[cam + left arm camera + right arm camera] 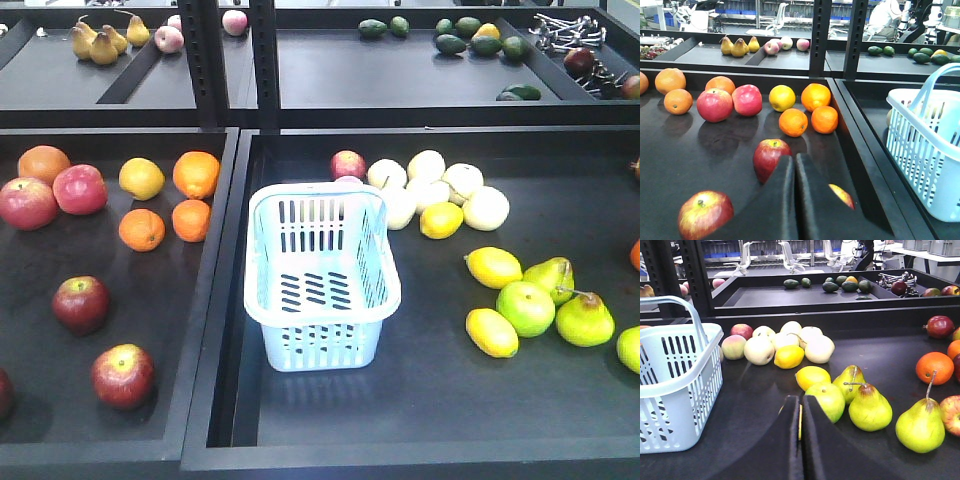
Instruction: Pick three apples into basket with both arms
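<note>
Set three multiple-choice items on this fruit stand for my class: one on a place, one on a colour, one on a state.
1. Where does the basket stand?
A. in the left tray
B. in the right tray, left of the lemons
C. on the upper shelf

2. What colour is the basket?
A. red
B. pale blue
C. black

3. What is in the basket?
A. three apples
B. one orange
C. nothing

Answers: 1 B, the front view shows it on that tray's floor, with the lemons to its right. 2 B, every view shows pale blue plastic. 3 C, the front view shows its slotted bottom bare.
</note>
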`<state>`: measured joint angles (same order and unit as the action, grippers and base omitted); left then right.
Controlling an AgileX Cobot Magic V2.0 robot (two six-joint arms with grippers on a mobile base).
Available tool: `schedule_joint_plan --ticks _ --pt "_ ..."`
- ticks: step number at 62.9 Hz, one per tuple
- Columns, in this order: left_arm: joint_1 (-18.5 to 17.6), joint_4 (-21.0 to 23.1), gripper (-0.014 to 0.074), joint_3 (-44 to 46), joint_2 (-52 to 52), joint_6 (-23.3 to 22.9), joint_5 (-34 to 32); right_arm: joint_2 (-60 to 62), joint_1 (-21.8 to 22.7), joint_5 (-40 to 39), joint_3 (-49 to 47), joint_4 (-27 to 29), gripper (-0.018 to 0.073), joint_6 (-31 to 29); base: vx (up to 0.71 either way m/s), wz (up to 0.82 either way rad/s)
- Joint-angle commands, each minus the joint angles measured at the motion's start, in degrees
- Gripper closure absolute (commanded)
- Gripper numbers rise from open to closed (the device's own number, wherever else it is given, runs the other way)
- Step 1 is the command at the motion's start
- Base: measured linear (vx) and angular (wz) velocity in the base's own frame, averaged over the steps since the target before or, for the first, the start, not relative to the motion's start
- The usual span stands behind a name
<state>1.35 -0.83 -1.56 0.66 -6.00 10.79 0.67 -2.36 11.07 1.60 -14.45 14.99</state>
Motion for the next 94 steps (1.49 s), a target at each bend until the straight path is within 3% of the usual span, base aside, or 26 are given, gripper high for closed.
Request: schedule_joint_plan --ticks 1,94 --pt "-0.1 0.0 0.0603 -0.2 0.9 -0.5 -4.4 0.8 0.4 -4.0 0.7 -0.7 0.0564 -0.4 0.07 -0.01" --pt "-0.1 0.0 0.0603 -0.2 0.9 -0.5 -4.4 0.8 0.4 -4.0 0.7 -0.7 0.0564 -0.4 0.05 0.00"
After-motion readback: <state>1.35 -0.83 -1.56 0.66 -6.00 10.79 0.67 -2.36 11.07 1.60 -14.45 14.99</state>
